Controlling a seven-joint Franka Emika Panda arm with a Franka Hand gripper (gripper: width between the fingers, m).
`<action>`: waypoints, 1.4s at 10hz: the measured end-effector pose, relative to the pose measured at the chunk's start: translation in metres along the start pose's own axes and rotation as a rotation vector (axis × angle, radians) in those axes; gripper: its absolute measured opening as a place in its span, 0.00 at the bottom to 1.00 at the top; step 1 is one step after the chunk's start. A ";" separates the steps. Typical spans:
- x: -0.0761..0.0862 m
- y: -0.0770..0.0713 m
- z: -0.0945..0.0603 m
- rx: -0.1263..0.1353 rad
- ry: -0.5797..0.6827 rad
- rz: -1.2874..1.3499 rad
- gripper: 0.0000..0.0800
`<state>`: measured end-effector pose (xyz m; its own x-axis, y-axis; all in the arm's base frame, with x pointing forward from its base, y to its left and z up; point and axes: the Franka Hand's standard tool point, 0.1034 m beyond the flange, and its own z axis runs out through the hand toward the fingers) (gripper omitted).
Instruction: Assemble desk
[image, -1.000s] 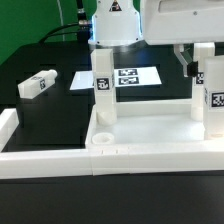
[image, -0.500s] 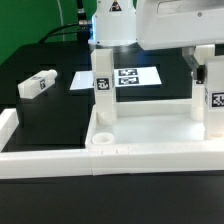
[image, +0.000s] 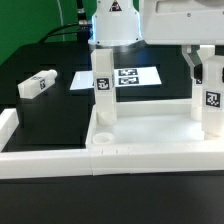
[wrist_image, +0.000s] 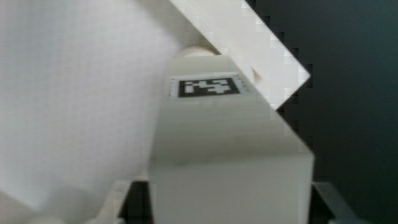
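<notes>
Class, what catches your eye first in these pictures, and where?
A white desk top fills the foreground, two upright legs at its corners. The gripper straddles a third leg at the exterior view's right; a loose leg lies on the black table at that view's left.

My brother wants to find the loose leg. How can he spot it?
Start at the big white desk top at the front, then look past its corner on the exterior view's left to the black table. A small white leg lies there on its side, alone. The other three legs stand upright on the desk top.
</notes>
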<state>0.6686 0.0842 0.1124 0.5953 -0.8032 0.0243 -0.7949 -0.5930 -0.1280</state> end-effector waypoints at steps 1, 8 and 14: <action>0.000 0.002 0.000 -0.003 -0.006 0.187 0.37; -0.004 0.005 0.001 0.021 -0.086 0.755 0.46; -0.018 -0.010 0.001 0.027 -0.022 0.195 0.81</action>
<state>0.6658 0.1043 0.1124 0.4327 -0.9012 -0.0257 -0.8923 -0.4241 -0.1549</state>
